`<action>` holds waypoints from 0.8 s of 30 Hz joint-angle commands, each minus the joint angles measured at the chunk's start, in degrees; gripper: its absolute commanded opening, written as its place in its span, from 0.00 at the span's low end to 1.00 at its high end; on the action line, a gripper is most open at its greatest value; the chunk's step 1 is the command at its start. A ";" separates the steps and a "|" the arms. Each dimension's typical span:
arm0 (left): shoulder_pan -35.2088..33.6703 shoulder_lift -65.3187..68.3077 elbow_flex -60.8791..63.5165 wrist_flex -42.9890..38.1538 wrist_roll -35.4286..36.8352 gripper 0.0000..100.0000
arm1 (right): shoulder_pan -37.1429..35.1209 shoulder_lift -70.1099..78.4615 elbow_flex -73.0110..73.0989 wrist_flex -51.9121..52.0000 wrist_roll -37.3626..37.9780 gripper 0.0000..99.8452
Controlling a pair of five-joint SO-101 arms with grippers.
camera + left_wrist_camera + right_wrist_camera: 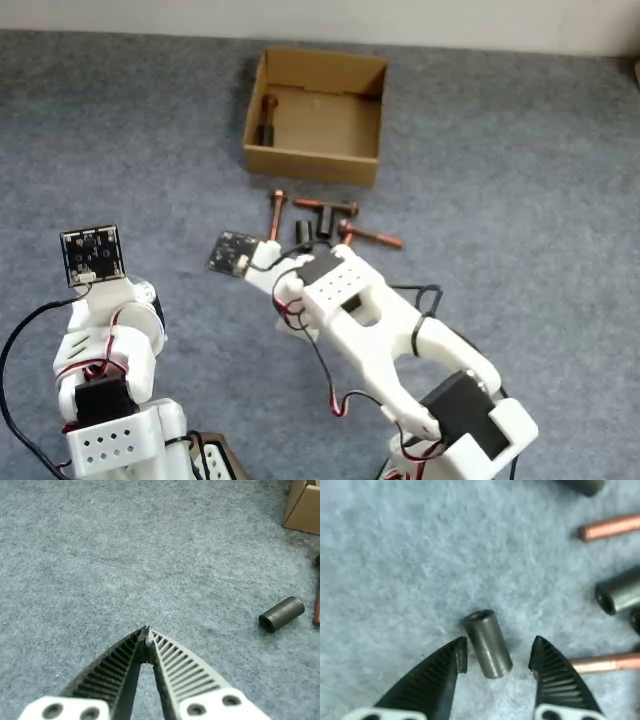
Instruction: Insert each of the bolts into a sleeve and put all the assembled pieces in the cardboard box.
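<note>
My right gripper [500, 652] is open low over the grey carpet, its fingers on either side of a dark sleeve [487, 642] that lies flat, neither finger touching it. Two copper bolts [612, 526] [605, 663] and another sleeve [618, 596] lie close by. In the high view the loose bolts [275, 213] [370, 236] and sleeves [299, 230] are scattered just in front of the cardboard box [312, 162], which holds one assembled piece [268, 118]. My left gripper [146, 632] is shut and empty above bare carpet, with a sleeve [281, 613] lying farther off.
The right arm [380, 330] stretches from the front right toward the parts, covering the carpet beneath it. The left arm [105, 350] stands at the front left. A corner of the box [302, 505] is seen from the left wrist. Open carpet lies all around.
</note>
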 commanded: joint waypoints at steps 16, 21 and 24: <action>1.10 -0.40 -1.80 -1.05 0.00 0.01 | -0.66 5.32 0.40 2.33 3.60 0.05; 1.10 -0.40 -1.71 -1.05 0.00 0.01 | 0.92 5.05 -0.13 4.62 3.34 0.01; 1.10 -0.40 -1.71 -1.05 0.00 0.01 | 2.59 1.98 -2.33 7.96 0.97 0.01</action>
